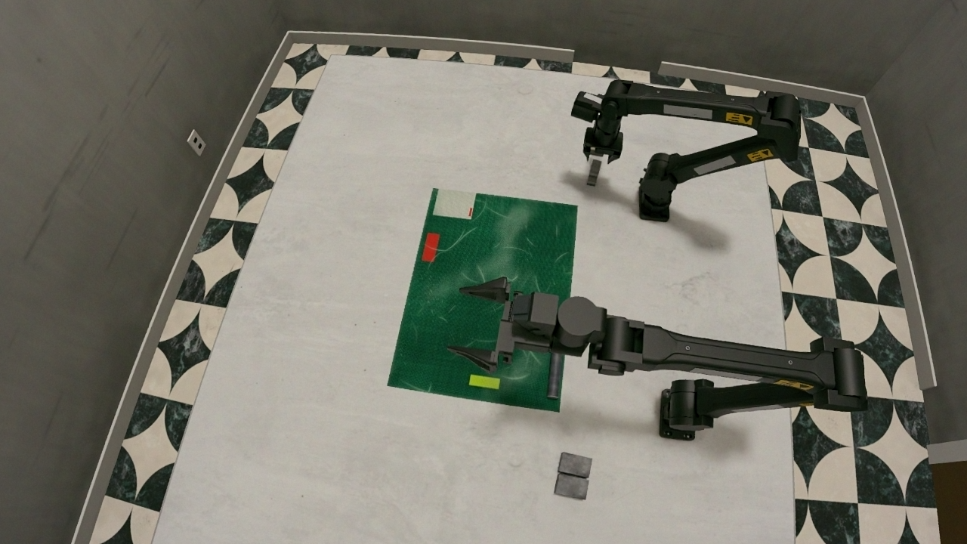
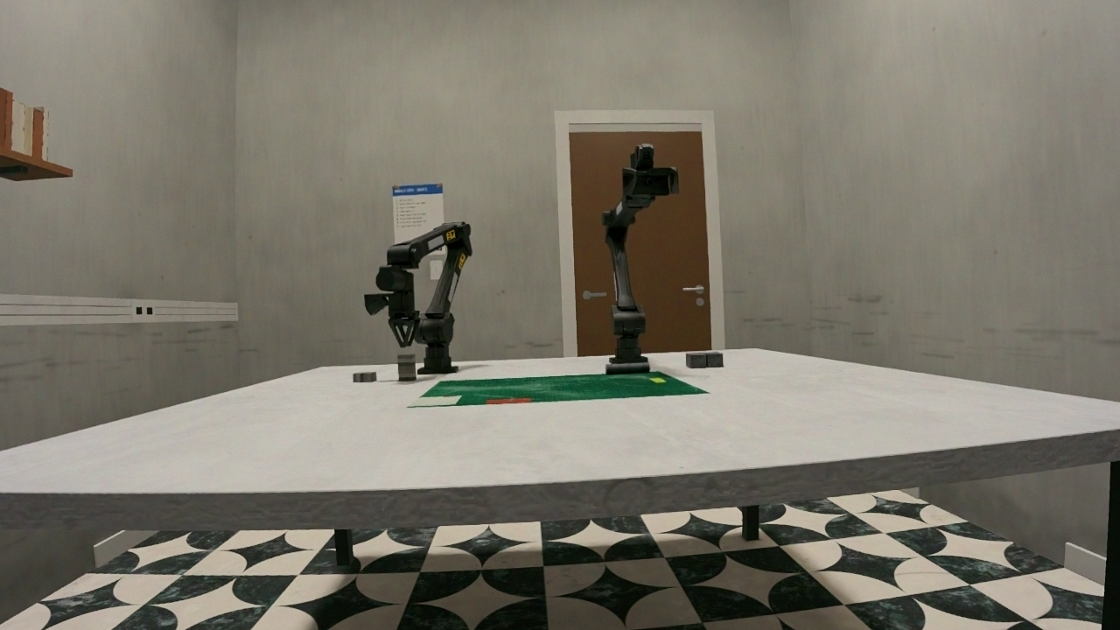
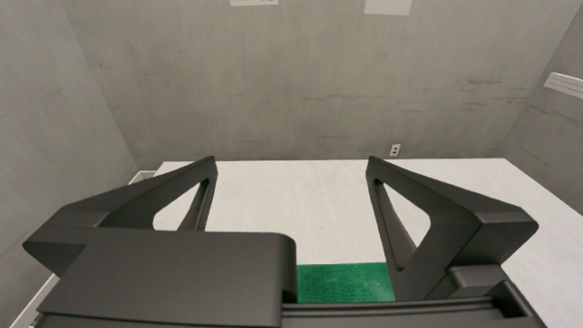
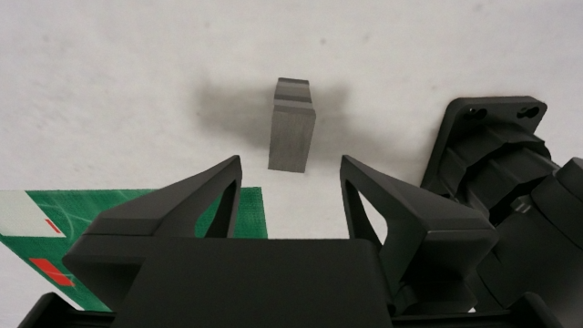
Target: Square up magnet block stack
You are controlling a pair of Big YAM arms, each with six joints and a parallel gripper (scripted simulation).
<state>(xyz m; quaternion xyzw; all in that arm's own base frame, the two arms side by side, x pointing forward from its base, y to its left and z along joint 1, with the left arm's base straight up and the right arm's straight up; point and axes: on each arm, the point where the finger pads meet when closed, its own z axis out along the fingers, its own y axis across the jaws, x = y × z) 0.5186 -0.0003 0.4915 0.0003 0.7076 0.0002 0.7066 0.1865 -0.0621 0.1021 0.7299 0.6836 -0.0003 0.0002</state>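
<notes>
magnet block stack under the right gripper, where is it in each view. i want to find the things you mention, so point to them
top: magnet block stack (image 1: 593,173) (image 2: 406,367) (image 4: 291,137) upper right, below the right gripper (image 1: 596,159) (image 2: 402,345) (image 4: 291,164)
exterior: left of centre
left wrist: not in it
right wrist: centre, slightly high
shared landmark: green mat (image 1: 493,250) (image 2: 560,385) (image 3: 343,282) (image 4: 252,214), in all four views
</notes>
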